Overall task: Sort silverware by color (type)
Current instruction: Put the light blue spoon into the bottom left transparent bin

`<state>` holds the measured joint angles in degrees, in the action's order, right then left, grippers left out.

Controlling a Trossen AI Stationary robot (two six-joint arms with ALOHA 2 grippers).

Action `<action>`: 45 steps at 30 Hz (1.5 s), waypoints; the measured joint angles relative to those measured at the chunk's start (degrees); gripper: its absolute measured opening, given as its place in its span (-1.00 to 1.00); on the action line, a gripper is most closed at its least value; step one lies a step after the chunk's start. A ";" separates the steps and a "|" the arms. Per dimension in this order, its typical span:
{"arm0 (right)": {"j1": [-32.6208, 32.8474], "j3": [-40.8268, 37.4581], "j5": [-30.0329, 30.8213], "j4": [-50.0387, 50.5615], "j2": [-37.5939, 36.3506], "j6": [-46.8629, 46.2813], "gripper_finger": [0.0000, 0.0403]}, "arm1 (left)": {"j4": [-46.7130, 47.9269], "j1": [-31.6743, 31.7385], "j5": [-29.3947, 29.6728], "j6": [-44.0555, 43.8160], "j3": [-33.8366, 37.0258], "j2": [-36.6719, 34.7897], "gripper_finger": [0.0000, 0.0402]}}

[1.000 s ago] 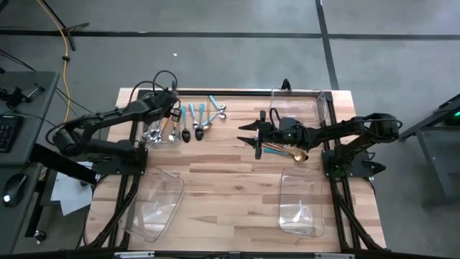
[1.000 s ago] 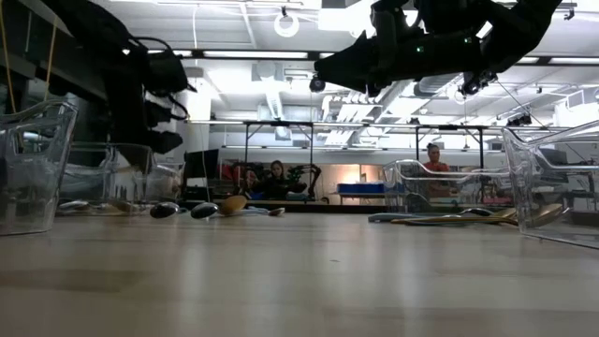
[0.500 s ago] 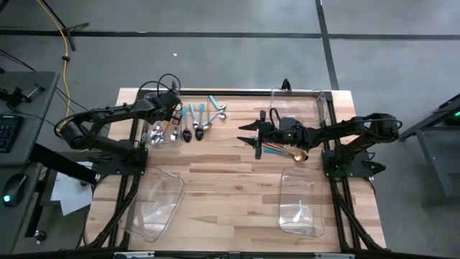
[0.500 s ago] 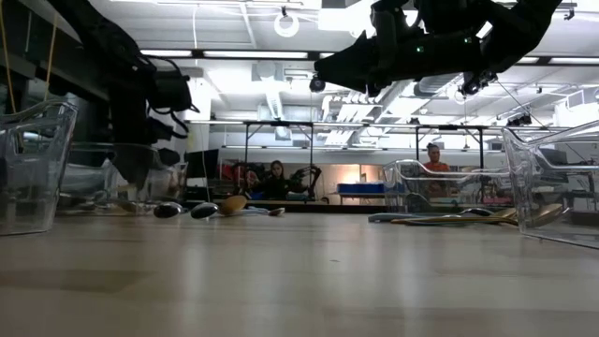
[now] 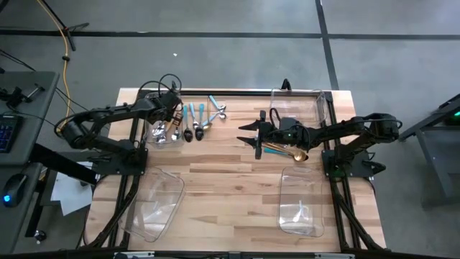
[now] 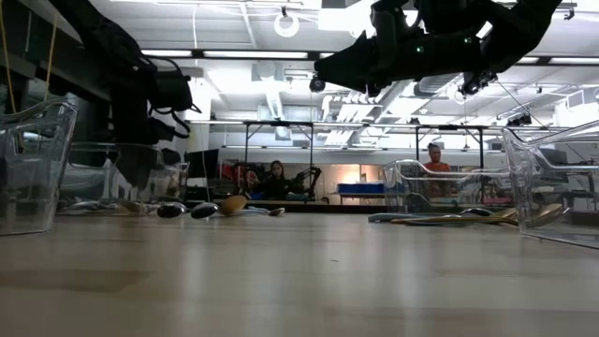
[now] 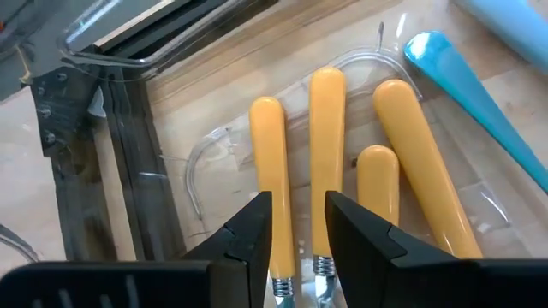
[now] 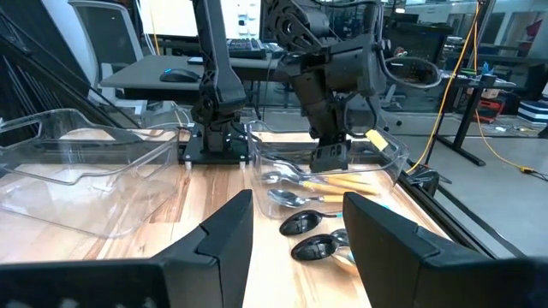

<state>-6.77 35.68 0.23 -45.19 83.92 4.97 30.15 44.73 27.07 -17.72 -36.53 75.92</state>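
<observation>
Several orange-handled pieces of silverware [image 7: 385,145] lie side by side in a clear bin [image 5: 159,135] at the far left. My left gripper [image 7: 298,205] stands open just above their handles, slanting down into the bin, with orange handles showing between its fingers. Light-blue-handled spoons and black spoons [image 5: 195,121] lie on the table to the right of that bin. Gold pieces and a teal-handled one [image 5: 289,152] lie under my right arm. My right gripper [image 5: 249,138] hangs level over the table's middle, open, with nothing between its fingers.
A clear bin [image 5: 302,106] stands at the far right, with two more at the near left [image 5: 154,205] and near right [image 5: 302,207]. Bare wood [image 5: 223,180] lies between them. People sit in the room beyond the table [image 6: 276,176].
My left gripper has sunk lower into the far-left bin and is still moving. My right arm has kept still.
</observation>
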 joint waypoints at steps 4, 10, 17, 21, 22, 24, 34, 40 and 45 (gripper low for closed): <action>-0.01 0.00 0.00 -0.07 0.00 0.02 -0.17 | 0.25 -0.01 -1.56 0.86 -2.86 -2.02 -0.49; -0.02 0.00 0.00 -0.09 0.00 0.62 -0.17 | -2.68 -1.89 -7.14 2.59 -7.79 -7.78 -0.49; -0.01 0.00 0.00 -0.09 0.00 1.45 -0.17 | -25.12 -10.14 -24.21 9.14 -3.76 -17.18 -0.49; 0.00 0.00 0.00 -0.09 0.00 1.28 -0.17 | -45.98 -16.81 -30.18 11.13 4.04 -20.46 -0.49; 0.00 0.00 0.00 -0.09 0.00 1.13 -0.17 | -50.67 -18.35 -31.08 11.65 6.08 -20.84 -0.49; -0.01 0.00 0.00 -0.09 0.00 1.11 -0.17 | -61.22 -21.61 -32.39 12.81 10.27 -20.99 -0.49; -0.02 0.00 0.02 -0.26 -0.01 1.74 -0.17 | -82.65 -31.83 -31.51 20.80 19.03 -20.43 -0.49; 0.01 0.02 2.43 -2.33 0.00 2.84 -0.17 | -84.17 -32.22 -31.36 22.47 19.01 -20.46 -0.49; -0.02 0.02 2.78 -2.23 0.00 3.00 -0.17 | -84.06 -32.22 -31.32 22.78 19.01 -20.44 -0.49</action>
<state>-6.79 35.70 3.01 -47.41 83.92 7.97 -53.92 12.51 -4.25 5.06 -17.52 55.48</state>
